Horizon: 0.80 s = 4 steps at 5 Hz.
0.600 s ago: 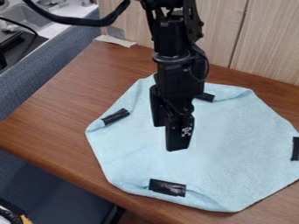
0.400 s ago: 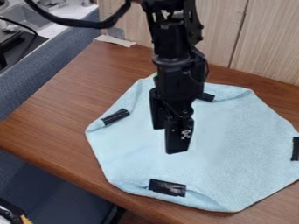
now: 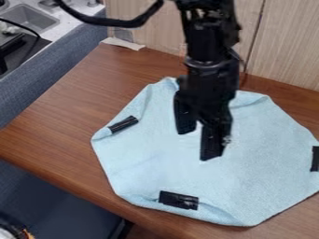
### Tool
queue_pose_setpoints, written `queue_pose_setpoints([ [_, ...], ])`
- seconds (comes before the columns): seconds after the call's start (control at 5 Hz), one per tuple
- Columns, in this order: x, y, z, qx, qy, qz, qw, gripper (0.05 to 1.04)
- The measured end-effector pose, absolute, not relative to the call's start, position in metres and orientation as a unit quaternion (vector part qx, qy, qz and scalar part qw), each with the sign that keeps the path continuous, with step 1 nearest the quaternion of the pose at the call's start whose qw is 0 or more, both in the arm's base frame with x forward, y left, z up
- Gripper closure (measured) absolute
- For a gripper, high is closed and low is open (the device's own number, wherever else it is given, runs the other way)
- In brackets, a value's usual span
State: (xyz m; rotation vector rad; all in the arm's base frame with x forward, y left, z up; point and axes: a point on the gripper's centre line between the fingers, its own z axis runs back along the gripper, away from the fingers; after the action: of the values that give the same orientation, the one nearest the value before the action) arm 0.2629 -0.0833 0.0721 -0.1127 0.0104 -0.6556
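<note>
Gripper hangs over the cloth's middle, its fingers moderately parted, with only blue cloth seen between them and nothing in their hold; contact with the cloth cannot be told. From the left, the sink lies beyond the blue partition; the pale strip is near the surface's far corner; then the light-blue cloth lies spread flat, some corners folded inward, black tape pieces on its edges; nothing is lifted; the black arm blocks its upper middle.

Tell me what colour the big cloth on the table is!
The cloth is light blue, seen best in the camera view.
</note>
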Motion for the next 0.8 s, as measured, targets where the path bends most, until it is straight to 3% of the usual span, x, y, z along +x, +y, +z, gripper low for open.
queue_pose_setpoints([
  [0.2, 0.279, -0.091, 0.067, -0.022, -0.024, -0.307, 0.951, 0.083],
  [0.4, 0.292, -0.097, 0.052, -0.012, -0.028, -0.293, 0.956, 0.083],
  [0.8, 0.311, -0.101, 0.015, -0.043, -0.028, -0.283, 0.958, 0.083],
])
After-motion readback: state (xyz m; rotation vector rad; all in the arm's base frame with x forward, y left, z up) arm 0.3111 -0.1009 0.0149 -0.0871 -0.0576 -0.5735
